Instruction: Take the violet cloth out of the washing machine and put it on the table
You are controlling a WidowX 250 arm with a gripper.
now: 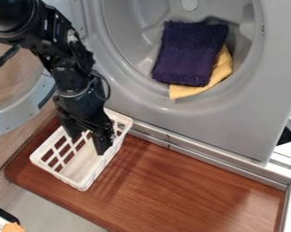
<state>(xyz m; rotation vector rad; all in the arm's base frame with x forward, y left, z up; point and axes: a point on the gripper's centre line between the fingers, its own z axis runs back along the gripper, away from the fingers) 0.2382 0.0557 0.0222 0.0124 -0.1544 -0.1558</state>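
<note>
Eyeing that violet cloth (pixel 190 53), up and right of my pincer (pixel 88 145)
Spread and empty here, cloth looks near-square in frame tbh.

Rough-looking violet cloth (pixel 190 54); glossy wooden table (pixel 172 186); white plastic basket (pixel 43 168).

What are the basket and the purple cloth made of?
The basket looks like white plastic, smooth and a bit shiny, with stiff molded bars. The violet cloth seems to be thick, fuzzy toweling, maybe cotton, because its top is bumpy and its edges look fluffy.
</note>
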